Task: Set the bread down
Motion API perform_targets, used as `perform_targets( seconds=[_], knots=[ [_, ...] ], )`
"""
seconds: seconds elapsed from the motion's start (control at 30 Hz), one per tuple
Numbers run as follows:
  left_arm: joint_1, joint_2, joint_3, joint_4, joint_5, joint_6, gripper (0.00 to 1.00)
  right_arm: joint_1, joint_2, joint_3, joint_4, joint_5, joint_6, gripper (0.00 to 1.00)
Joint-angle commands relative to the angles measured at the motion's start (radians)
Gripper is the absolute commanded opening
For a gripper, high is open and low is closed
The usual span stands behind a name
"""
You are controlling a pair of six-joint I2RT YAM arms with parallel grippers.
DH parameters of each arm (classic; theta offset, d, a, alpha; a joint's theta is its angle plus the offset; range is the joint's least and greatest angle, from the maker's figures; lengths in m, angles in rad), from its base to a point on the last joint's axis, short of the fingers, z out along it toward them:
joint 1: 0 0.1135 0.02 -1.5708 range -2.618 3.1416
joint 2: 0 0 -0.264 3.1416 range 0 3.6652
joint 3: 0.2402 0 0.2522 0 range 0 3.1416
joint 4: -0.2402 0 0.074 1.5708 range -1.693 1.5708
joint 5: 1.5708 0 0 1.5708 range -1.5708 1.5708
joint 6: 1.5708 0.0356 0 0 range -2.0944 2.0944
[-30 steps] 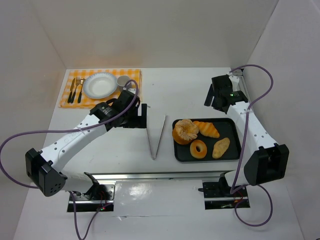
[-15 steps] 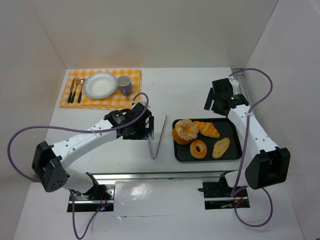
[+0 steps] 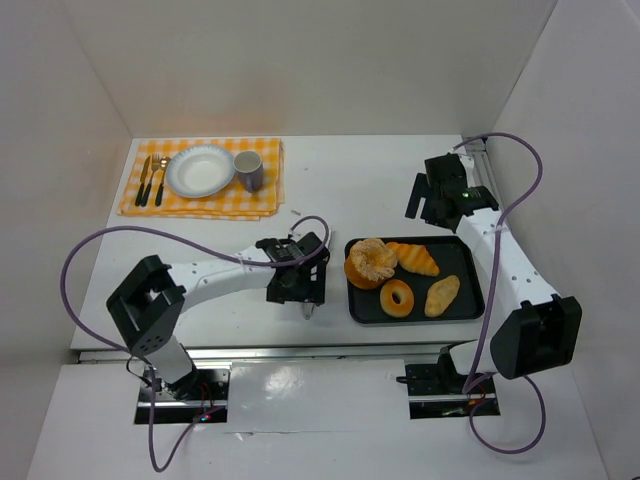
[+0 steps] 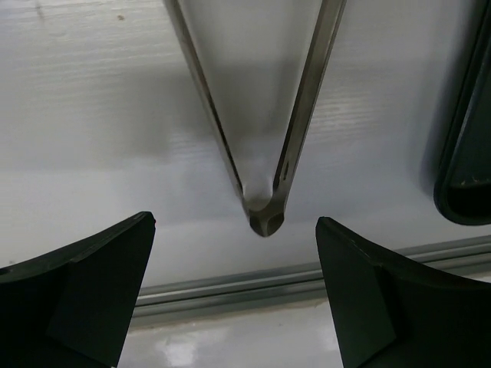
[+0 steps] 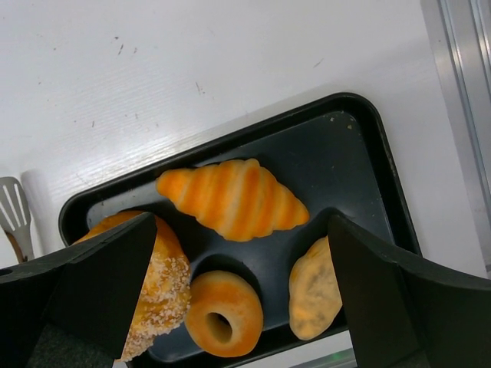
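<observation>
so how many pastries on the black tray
4: the bread at the tray's left end, croissant beside it, ring donut by the near edge, oval roll at right. None looks hidden.

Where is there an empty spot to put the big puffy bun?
The white table is bare between the yellow checked cloth and the black tray. The round white plate is empty too. The tray is crowded: golden puffy bun plus three pastries.

A: Pose of left arm (image 3: 215,278)?
B: Elbow folded back at the near left, forearm stretched low to the right. The left gripper (image 4: 234,226) points down, jaws spread wide.
A: And right arm (image 3: 505,260)?
B: Extended away from its base along the right side. The right gripper (image 5: 242,222) is held high, facing down, jaws likewise wide apart.
</observation>
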Motion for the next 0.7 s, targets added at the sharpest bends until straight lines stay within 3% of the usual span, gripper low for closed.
perform_targets(
  seconds=[0.0,0.13,0.43,0.67],
  knots=[
    [0.0,0.063,0.04,0.054,0.026,0.001,1.0,0.015,-0.008,0.053,0.0,-0.015,-0.013,1.0],
    [0.009,0.1,0.065,0.079,0.026,0.001,1.0,0.015,0.003,0.073,-0.011,-0.015,-0.022,1.0],
    [0.142,0.261,0.17,0.128,0.027,0.078,1.0,0.015,0.012,0.064,-0.002,-0.035,-0.013,1.0],
    [0.142,0.341,0.276,0.083,0.017,0.11,0.96,0.024,0.04,0.084,-0.002,-0.035,-0.013,1.0]
  ],
)
